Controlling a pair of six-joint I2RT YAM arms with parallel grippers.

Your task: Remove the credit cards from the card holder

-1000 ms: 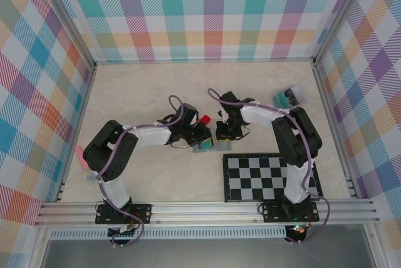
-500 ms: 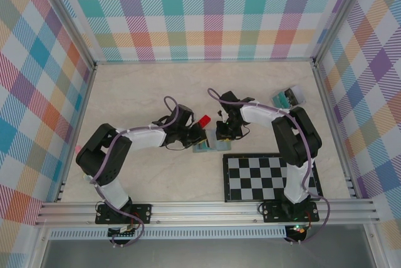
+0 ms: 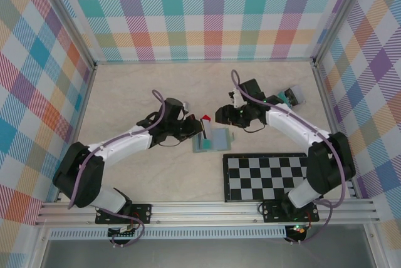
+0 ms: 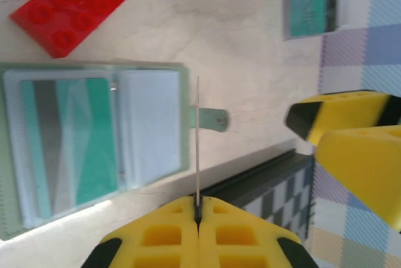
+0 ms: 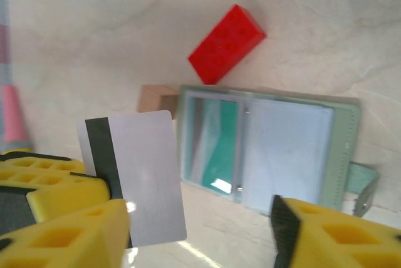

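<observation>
The card holder [image 3: 216,139] lies open on the table between my grippers, a teal card [image 4: 94,136] in one clear pocket and the other panel [image 5: 285,149] bare blue-grey. Its side tab [image 4: 212,118] points toward the checkerboard. My left gripper [image 4: 198,208] is shut on a white card with a black stripe [image 5: 141,177], edge-on in the left wrist view [image 4: 198,143], held above the holder's teal card side. My right gripper [image 5: 200,218] stands open above the holder [image 5: 269,149], nothing between its fingers [image 5: 326,237], and hovers at the holder's far side in the top view [image 3: 223,116].
A red block [image 3: 205,118] lies just beyond the holder. The checkerboard [image 3: 269,176] sits right of it near the front edge. A clear box with teal contents [image 3: 289,97] rests at the back right. A pink object [image 5: 12,118] lies further left.
The right gripper has opened, let go of the card and moved up. The left arm has stretched forward, its gripper still shut on the white card. The holder now lies uncovered.
</observation>
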